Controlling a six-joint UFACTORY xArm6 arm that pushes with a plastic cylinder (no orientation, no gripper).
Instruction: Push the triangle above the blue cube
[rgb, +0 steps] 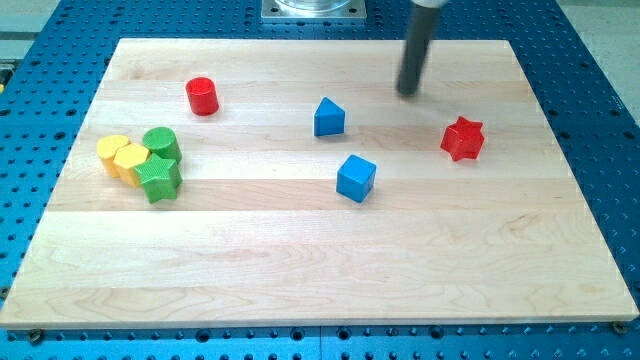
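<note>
A blue triangle block (328, 117) sits on the wooden board (300, 260) a little above the centre. A blue cube (356, 178) lies below it and slightly to the right, apart from it. My tip (408, 93) rests on the board to the upper right of the triangle, well clear of it, with the dark rod rising toward the view's top.
A red star block (462, 139) lies at the right. A red cylinder (202, 96) is at the upper left. At the left, a yellow block (123, 157), a green cylinder (160, 143) and a green star block (160, 179) are bunched together.
</note>
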